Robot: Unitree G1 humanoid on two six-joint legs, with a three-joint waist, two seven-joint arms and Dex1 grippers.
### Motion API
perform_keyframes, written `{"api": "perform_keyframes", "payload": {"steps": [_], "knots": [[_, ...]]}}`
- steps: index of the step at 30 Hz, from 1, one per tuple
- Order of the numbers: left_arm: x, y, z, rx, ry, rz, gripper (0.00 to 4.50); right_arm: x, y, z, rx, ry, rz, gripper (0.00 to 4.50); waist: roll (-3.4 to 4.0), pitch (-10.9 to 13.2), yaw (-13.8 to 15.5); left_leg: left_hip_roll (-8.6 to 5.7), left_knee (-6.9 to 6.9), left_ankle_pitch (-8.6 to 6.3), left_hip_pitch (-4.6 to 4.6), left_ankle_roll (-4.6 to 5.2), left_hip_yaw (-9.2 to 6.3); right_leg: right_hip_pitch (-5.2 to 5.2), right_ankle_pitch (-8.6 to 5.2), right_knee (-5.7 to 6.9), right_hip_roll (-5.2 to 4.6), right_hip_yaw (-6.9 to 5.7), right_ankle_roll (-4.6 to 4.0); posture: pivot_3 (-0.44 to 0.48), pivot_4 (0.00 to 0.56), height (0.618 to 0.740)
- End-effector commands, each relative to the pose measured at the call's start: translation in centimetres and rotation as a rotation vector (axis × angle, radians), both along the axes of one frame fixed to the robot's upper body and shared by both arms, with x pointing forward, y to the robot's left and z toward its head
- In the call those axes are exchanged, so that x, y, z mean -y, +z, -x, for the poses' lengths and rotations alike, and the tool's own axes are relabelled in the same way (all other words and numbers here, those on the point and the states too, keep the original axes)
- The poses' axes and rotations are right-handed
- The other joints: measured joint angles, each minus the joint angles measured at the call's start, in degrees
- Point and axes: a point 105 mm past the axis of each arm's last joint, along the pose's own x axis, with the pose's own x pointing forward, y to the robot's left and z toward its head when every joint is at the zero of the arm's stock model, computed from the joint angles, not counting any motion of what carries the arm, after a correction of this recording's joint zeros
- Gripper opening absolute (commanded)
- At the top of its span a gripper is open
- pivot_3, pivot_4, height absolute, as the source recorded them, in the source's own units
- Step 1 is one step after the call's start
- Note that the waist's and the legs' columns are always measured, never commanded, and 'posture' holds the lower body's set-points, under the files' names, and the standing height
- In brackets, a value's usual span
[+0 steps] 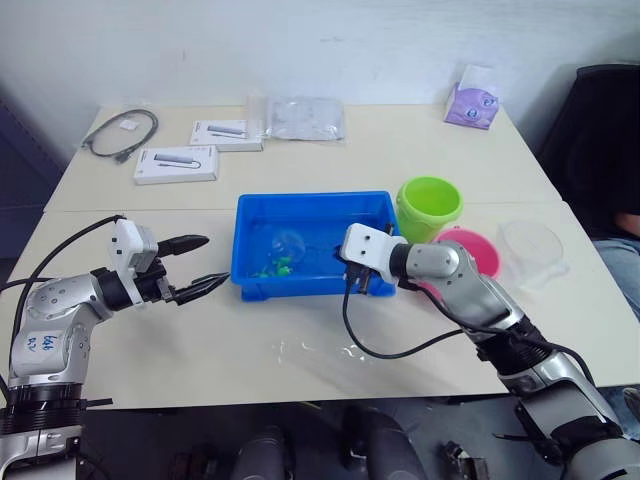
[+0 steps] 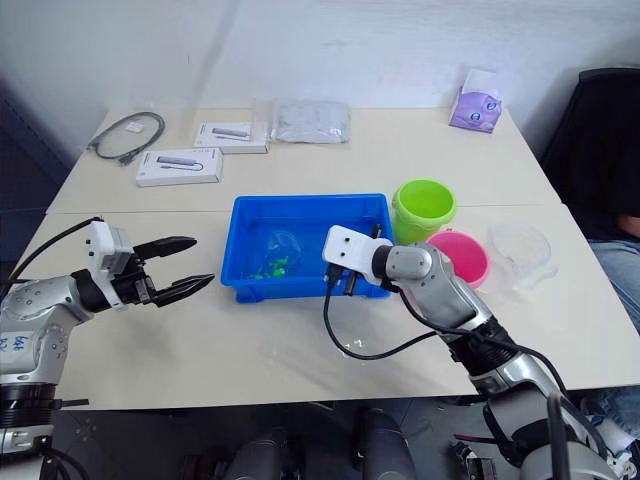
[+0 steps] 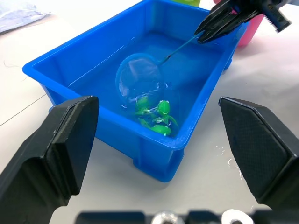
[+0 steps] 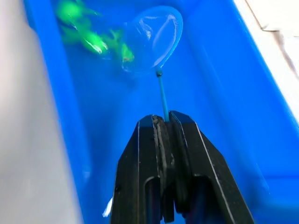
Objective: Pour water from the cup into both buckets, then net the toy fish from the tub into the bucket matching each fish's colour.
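The blue tub [image 1: 310,199] sits mid-table with water in it. Inside, the net's hoop [image 3: 140,77] is dipped beside a cluster of green toy fish [image 3: 158,116]. My right gripper [image 4: 163,122] is over the tub's right end, shut on the net's thin handle [image 4: 161,95]. My left gripper [image 1: 204,264] hovers open just left of the tub, holding nothing. The lime green bucket [image 1: 429,207] stands at the tub's right rear corner. The pink bucket [image 1: 472,250] is in front of it, partly behind my right arm. The clear cup [image 1: 530,250] stands right of the pink bucket.
Two white boxes [image 1: 176,164] [image 1: 227,133], a coiled cable [image 1: 122,132], a clear bag [image 1: 305,118] and a purple tissue pack [image 1: 471,100] lie along the table's back. Spilled water [image 1: 310,350] glistens in front of the tub. A dark chair [image 1: 600,130] stands at the right.
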Motion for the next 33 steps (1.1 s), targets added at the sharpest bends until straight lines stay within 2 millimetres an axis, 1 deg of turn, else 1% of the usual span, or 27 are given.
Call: {"api": "perform_keyframes", "payload": {"steps": [1, 5, 7, 9, 11, 14, 17, 22, 26, 30, 33], "knots": [[-0.2, 1.3, 0.3, 0.049, 0.003, 0.005, 4.43, 1.2, 2.7, -1.3, 0.123, -0.037, -0.024, 0.0, 0.0, 0.0, 0.0, 0.0, 0.0, 0.0, 0.0, 0.0, 0.0, 0.0, 0.0, 0.0, 0.0, 0.0, 0.0, 0.0, 0.15, 0.74], [-0.1, 1.2, 0.4, 0.048, 0.004, 0.005, 4.43, 1.7, 3.6, -1.2, 0.097, -0.026, -0.072, 0.0, 0.0, 0.0, 0.0, 0.01, 0.0, 0.0, 0.0, 0.0, 0.0, 0.0, 0.0, 0.0, 0.01, 0.0, 0.0, 0.0, 0.15, 0.74], [-0.1, 1.2, 0.4, 0.046, 0.006, 0.006, 4.43, 1.8, 4.0, -0.7, 0.054, -0.009, -0.099, 0.0, 0.0, 0.0, 0.01, 0.02, 0.0, 0.0, 0.0, 0.0, 0.0, 0.0, 0.0, 0.0, 0.01, 0.0, 0.0, 0.0, 0.15, 0.74], [-0.1, 1.2, 0.5, 0.045, 0.008, 0.006, 4.43, 1.7, 4.2, -0.4, 0.038, 0.002, -0.111, 0.0, 0.0, 0.0, -0.02, 0.02, -0.01, 0.0, 0.0, 0.0, 0.0, 0.0, 0.0, 0.0, 0.01, 0.0, 0.0, 0.0, 0.15, 0.74], [-0.1, 1.1, 0.5, 0.044, 0.012, 0.008, 4.43, 0.9, 4.5, 0.5, 0.015, 0.053, -0.124, 0.0, 0.0, 0.0, -0.07, 0.04, -0.01, 0.0, 0.0, 0.0, -0.01, 0.0, 0.0, 0.0, 0.02, 0.01, 0.0, 0.0, 0.15, 0.74], [-0.1, 1.1, 0.6, 0.041, 0.015, 0.01, 4.43, -0.3, 3.8, 1.3, -0.027, 0.095, -0.115, 0.0, 0.0, 0.0, -0.07, 0.05, -0.01, 0.0, 0.0, -0.01, -0.01, 0.0, 0.0, 0.0, 0.02, 0.01, -0.01, 0.0, 0.15, 0.74], [-0.1, 1.0, 0.7, 0.041, 0.015, 0.012, 4.43, -0.9, 2.8, 1.3, -0.051, 0.085, -0.093, 0.0, 0.0, 0.0, -0.04, 0.04, -0.01, -0.01, 0.01, -0.01, -0.01, 0.0, 0.0, 0.0, 0.02, 0.0, -0.01, 0.0, 0.15, 0.74], [-0.2, 1.0, 0.8, 0.043, 0.016, 0.011, 4.43, -0.7, 1.5, 0.6, -0.036, 0.049, -0.011, 0.0, 0.0, 0.0, 0.08, 0.03, -0.01, -0.01, 0.01, -0.01, -0.02, 0.0, -0.01, 0.0, 0.0, 0.0, -0.01, 0.0, 0.15, 0.74], [-0.2, 0.9, 1.1, 0.034, 0.004, 0.006, 4.43, -1.0, 0.6, 0.7, -0.062, 0.048, 0.01, 0.0, 0.0, 0.0, -0.02, 0.01, -0.01, -0.01, 0.0, -0.01, -0.02, 0.0, -0.01, 0.0, -0.01, 0.0, -0.01, 0.0, 0.15, 0.74], [-0.3, 0.7, 1.2, 0.03, -0.001, -0.02, 4.43, -1.5, 0.4, 1.1, -0.118, 0.06, -0.006, 0.0, 0.0, 0.0, -0.16, 0.05, -0.01, -0.01, 0.01, -0.03, -0.02, -0.01, -0.02, 0.01, 0.02, -0.01, -0.03, 0.0, 0.15, 0.74], [-0.5, 0.8, 1.1, 0.031, 0.0, -0.025, 4.43, -1.6, 1.1, 1.2, -0.209, 0.033, -0.077, 0.0, 0.0, 0.0, -0.11, 0.06, -0.01, -0.02, 0.01, -0.03, -0.03, -0.01, -0.02, 0.01, 0.03, -0.01, -0.04, 0.0, 0.15, 0.74]]}}
